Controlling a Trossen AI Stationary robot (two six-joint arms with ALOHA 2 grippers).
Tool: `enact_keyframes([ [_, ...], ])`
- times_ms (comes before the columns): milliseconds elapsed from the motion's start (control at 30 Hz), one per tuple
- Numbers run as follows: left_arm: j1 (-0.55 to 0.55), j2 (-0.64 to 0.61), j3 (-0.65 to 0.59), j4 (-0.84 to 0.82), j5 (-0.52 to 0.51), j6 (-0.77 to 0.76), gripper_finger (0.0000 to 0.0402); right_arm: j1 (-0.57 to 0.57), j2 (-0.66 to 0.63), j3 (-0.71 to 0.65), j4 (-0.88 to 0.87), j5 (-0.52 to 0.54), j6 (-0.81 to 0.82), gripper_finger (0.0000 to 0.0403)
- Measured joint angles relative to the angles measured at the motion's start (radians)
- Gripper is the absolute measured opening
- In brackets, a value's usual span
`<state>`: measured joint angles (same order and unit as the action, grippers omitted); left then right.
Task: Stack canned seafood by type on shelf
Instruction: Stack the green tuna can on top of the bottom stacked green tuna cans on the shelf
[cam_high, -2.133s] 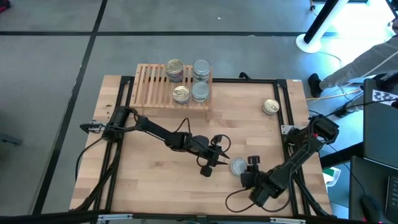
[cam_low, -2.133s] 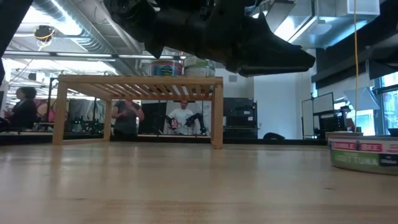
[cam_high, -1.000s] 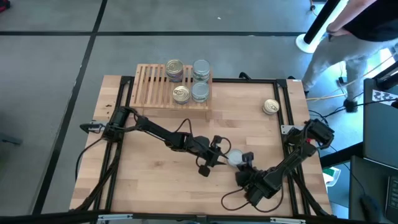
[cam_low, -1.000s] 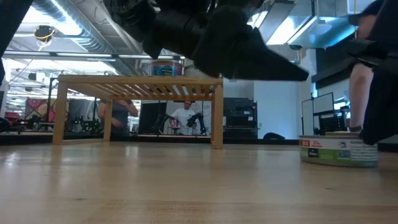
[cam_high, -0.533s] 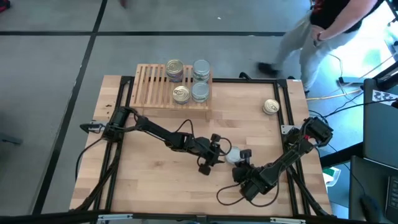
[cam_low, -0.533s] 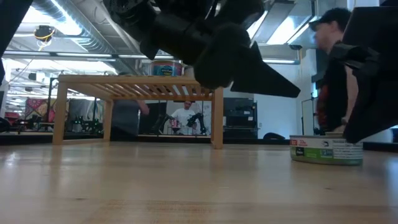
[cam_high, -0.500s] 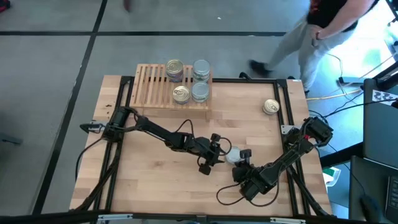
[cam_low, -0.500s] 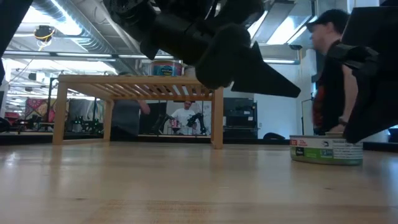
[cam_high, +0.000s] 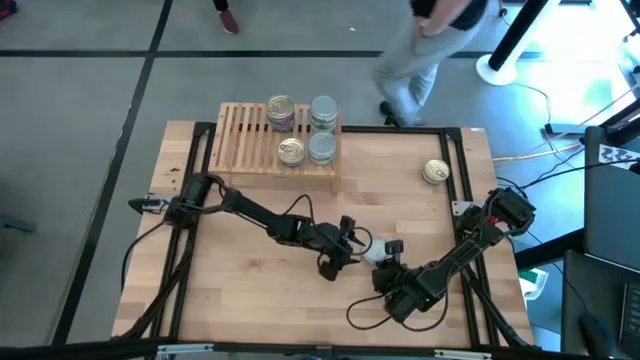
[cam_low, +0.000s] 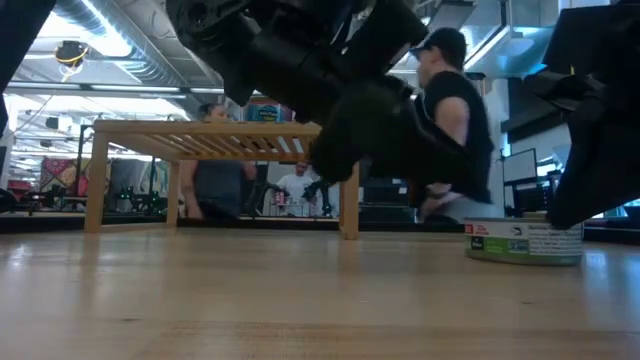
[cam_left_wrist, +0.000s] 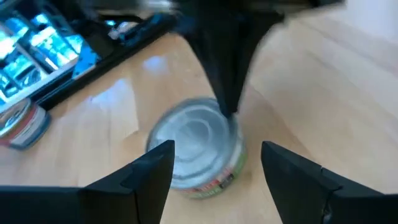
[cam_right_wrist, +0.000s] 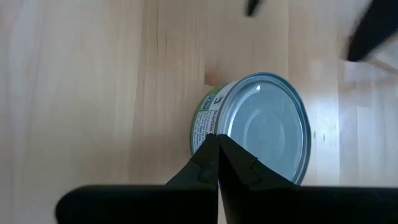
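Silver-lidded can (cam_high: 372, 247) lay flat mid-counter (cam_high: 250, 300), well short of the far shelf (cam_high: 240, 140). Left gripper (cam_high: 352, 238), fingers spread, was still above and left of it; right gripper (cam_high: 388, 250), clenched empty, touched its rim. Probably rigid, smooth, light: best grasped across its side wall

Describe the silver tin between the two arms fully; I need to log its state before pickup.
The tin is a flat round can with a plain silver-grey lid and a green-and-white label around its side. It sits upright on the wooden table, right of centre. The right hand, shut, has its tips against the tin's side. The left hand is open, its fingers still above the tin and short of it.
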<state>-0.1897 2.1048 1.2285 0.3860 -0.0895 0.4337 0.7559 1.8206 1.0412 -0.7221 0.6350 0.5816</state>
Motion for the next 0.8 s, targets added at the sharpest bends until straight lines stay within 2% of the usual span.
enact_keyframes([
  [500,-0.010,0.026,0.000,-0.032,-0.007,0.168,0.0238,-0.079,0.000,0.039,0.021,-0.012,-0.010,0.0001],
  [800,-0.024,0.027,0.000,-0.070,-0.110,0.201,0.0238,-0.141,0.000,0.091,0.018,-0.046,-0.011,0.0001],
])
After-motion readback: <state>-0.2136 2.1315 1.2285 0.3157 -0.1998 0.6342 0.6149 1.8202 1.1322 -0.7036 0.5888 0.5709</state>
